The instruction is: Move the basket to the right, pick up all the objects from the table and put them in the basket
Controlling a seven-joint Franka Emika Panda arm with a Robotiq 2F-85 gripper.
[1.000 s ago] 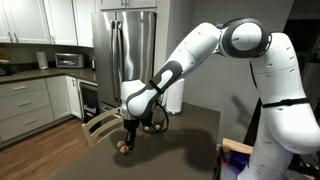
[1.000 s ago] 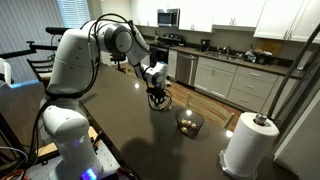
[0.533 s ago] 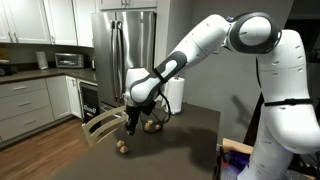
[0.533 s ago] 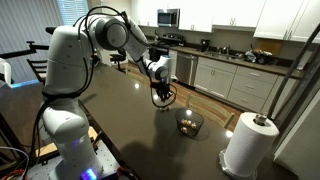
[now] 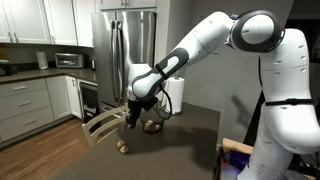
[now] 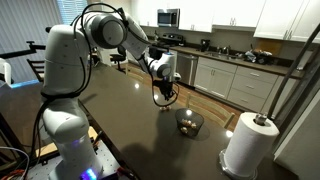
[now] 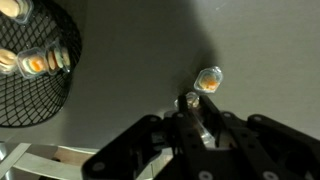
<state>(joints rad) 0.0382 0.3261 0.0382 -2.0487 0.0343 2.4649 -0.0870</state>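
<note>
My gripper (image 5: 131,123) hangs a little above the dark table (image 5: 192,130), near its far edge. In the wrist view the jaws (image 7: 190,103) are shut on a small pale tan piece (image 7: 189,99). Two more tan pieces lie on the table just beyond the fingertips; they also show below the gripper in an exterior view (image 5: 122,147). The dark wire-mesh basket (image 7: 30,95) stands to the side with several tan pieces inside. It shows in both exterior views (image 5: 153,126) (image 6: 189,122), a short way from the gripper (image 6: 165,97).
A white paper towel roll (image 6: 250,143) stands on the table near the basket. A pale wooden chair (image 5: 101,126) sits at the table's edge beside the gripper. Kitchen counters (image 6: 235,62) and a steel fridge (image 5: 125,45) lie beyond.
The gripper was down at the table by the loose pieces a second ago. It has risen with one piece in its jaws, and two pieces stay on the table.
</note>
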